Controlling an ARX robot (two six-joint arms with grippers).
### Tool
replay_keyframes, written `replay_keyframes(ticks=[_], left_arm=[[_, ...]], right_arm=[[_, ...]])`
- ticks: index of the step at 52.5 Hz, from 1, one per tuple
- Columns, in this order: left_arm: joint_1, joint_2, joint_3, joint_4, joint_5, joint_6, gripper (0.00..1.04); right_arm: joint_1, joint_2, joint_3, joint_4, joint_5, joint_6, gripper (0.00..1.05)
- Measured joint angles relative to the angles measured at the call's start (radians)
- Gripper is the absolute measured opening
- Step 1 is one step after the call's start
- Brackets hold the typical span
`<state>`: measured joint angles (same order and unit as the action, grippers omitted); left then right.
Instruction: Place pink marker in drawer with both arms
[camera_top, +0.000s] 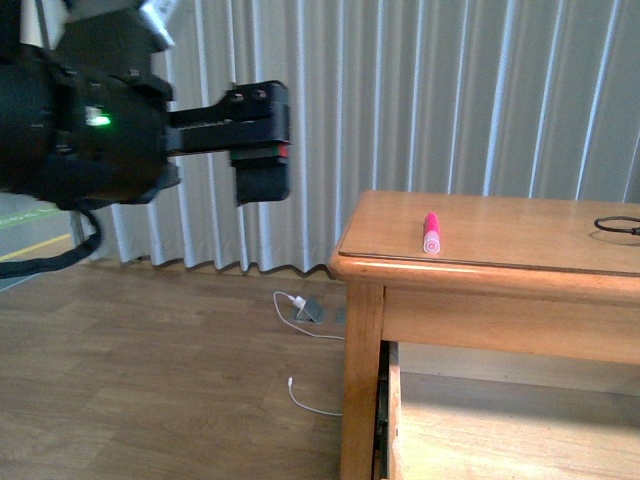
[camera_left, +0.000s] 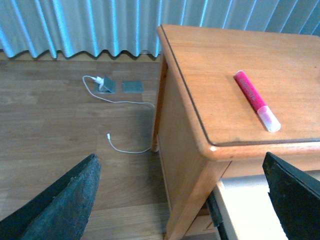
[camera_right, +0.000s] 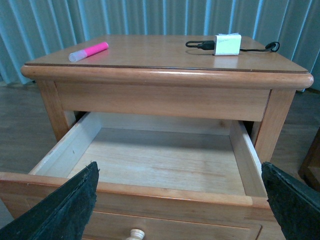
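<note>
The pink marker (camera_top: 431, 233) lies on the top of the wooden dresser (camera_top: 500, 240), near its left front corner, pale cap towards the front. It also shows in the left wrist view (camera_left: 256, 100) and the right wrist view (camera_right: 88, 51). The drawer (camera_right: 150, 192) is pulled out, and its pale inside is empty. Its round knob (camera_right: 136, 233) shows at the front. My left gripper (camera_top: 262, 150) is open and empty, in the air left of the dresser, above its corner (camera_left: 182, 200). My right gripper (camera_right: 180, 205) is open and empty in front of the drawer; it is out of the front view.
A white charger block (camera_right: 227, 44) with a black cable lies on the right of the dresser top. A white cable and grey floor sockets (camera_top: 310, 312) lie on the wooden floor left of the dresser. A pleated curtain (camera_top: 400, 100) hangs behind.
</note>
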<state>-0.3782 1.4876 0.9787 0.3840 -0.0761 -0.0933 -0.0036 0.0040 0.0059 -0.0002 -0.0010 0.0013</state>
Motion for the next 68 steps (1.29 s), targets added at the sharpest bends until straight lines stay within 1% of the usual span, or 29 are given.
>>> replay_keyframes(ticks=[17,28,33,42,47,54,64,68], left_arm=[[-0.101,0.323,0.417,-0.115,0.008,-0.040,0.99],[-0.173,0.544,0.718,-0.266,-0.042,-0.043,0.99],[-0.190,0.619,0.809,-0.316,-0.064,-0.043,0.99],[-0.202,0.700,0.916,-0.377,-0.061,-0.061,0.99],[-0.206,0.734,0.964,-0.416,-0.080,-0.069,0.99],[-0.206,0.765,1.003,-0.445,-0.085,-0.076,0.99],[-0.208,0.785,1.054,-0.559,-0.109,-0.048,0.99],[-0.208,0.785,1.057,-0.567,-0.113,-0.045,0.99]], right_arm=[[0.000,0.000,0.000,0.000,0.000,0.000,0.96],[0.000,0.000,0.000,0.000,0.000,0.000,0.96],[0.000,0.000,0.000,0.000,0.000,0.000,0.96],[0.000,0.000,0.000,0.000,0.000,0.000,0.96],[0.000,0.000,0.000,0.000,0.000,0.000,0.96],[0.000,0.000,0.000,0.000,0.000,0.000,0.96],[0.000,0.000,0.000,0.000,0.000,0.000,0.96],[0.000,0.000,0.000,0.000,0.000,0.000,0.96]])
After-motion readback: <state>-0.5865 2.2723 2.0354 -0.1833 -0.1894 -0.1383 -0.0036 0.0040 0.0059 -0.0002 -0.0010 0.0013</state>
